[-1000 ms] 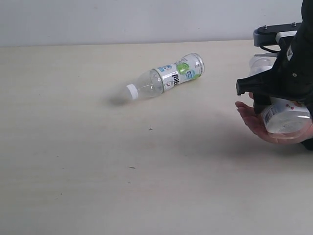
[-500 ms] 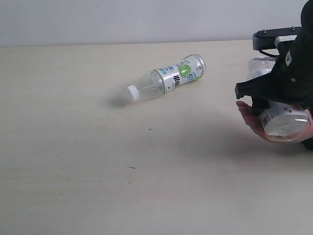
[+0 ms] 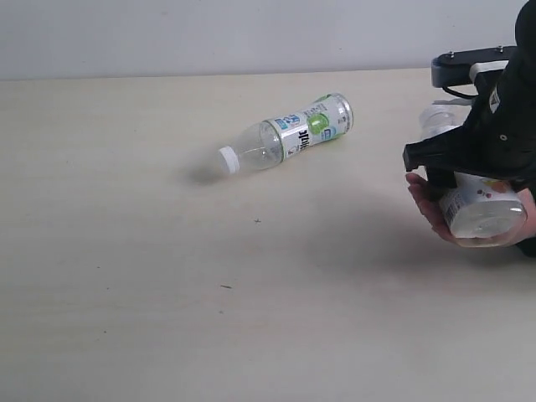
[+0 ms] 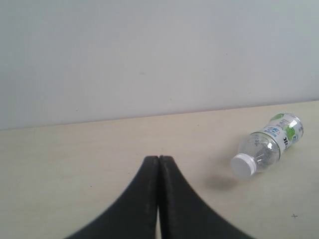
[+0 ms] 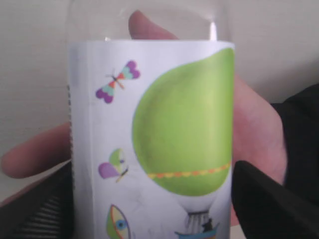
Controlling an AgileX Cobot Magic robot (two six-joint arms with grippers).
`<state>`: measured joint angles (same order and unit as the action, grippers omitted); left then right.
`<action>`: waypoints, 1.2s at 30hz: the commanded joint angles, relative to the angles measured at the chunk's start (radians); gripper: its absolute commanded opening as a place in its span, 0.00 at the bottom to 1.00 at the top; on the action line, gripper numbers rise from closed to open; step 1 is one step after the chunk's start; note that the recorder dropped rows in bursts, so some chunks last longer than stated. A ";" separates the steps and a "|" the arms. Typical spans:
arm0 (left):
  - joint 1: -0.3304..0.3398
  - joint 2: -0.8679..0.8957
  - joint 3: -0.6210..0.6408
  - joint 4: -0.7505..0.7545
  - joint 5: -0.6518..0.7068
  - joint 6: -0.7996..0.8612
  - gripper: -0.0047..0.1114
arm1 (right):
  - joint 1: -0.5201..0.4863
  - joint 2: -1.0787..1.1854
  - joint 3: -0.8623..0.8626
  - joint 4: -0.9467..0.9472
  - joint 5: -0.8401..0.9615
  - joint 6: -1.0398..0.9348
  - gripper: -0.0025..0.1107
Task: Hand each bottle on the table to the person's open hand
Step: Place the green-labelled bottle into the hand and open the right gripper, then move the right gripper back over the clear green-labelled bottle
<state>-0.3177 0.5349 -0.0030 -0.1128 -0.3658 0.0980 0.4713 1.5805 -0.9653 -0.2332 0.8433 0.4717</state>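
We are watching the handover at the right edge of the table (image 3: 167,318), where the right gripper (image 5: 152,204) is hanging over the person's open hand (image 3: 431,209) with the balloon-label bottle (image 3: 479,205) lying across the palm, its base towards the near side. In the wrist view the two black fingers are flanking the label on either side. Their edges are sitting so tight to the plastic that we cannot tell whether they are clamping it or standing just clear. The person's fingers are curling up behind and under the bottle, so the palm seems to be taking the weight. The worry is the parting. If a pad is dragging on the label as the arm lifts, it could tug the bottle out of the cupped hand. A round, slippery bottle lying sideways on a palm could also roll off towards the near edge. Over on the left, the left gripper (image 4: 158,199) is hovering well above the bare top with its jaws pressed together and holding nothing. Out in the middle, well apart from both arms, the green-spotted bottle (image 3: 285,134) is lying on its side, with its white cap (image 3: 228,159) pointing left and near. We are judging that one to be the next job. It is round and empty-looking, so an off-centre touch could send it rolling or spinning away before the jaws get either side of it.
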 commanded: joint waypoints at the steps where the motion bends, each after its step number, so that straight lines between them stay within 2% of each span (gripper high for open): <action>1: 0.004 -0.007 0.003 -0.007 0.001 0.002 0.05 | -0.005 -0.009 0.000 -0.007 0.005 -0.024 0.72; 10: 0.004 -0.007 0.003 -0.007 0.001 0.002 0.05 | -0.005 -0.031 -0.049 -0.061 0.031 -0.044 0.72; 16: 0.004 -0.007 0.003 -0.007 0.001 0.002 0.05 | -0.005 -0.097 -0.221 -0.044 0.103 -0.151 0.72; 20: 0.004 -0.007 0.003 -0.007 0.001 0.002 0.05 | -0.005 -0.108 -0.348 0.013 0.148 -0.307 0.72; 25: 0.004 -0.007 0.003 -0.007 0.001 0.002 0.05 | -0.005 -0.090 -0.411 0.115 0.133 -0.609 0.71; 27: 0.004 -0.007 0.003 -0.007 0.001 0.002 0.05 | -0.005 -0.076 -0.411 0.167 0.101 -0.793 0.71; 32: 0.004 -0.007 0.003 -0.007 0.001 0.002 0.05 | -0.005 -0.020 -0.411 0.273 -0.063 -1.290 0.71; 36: 0.004 -0.007 0.003 -0.007 0.001 0.002 0.05 | -0.005 0.046 -0.411 0.420 -0.225 -1.565 0.71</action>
<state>-0.3177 0.5349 -0.0030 -0.1128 -0.3658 0.0980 0.4713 1.5845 -1.3693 0.0827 0.7464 -0.8794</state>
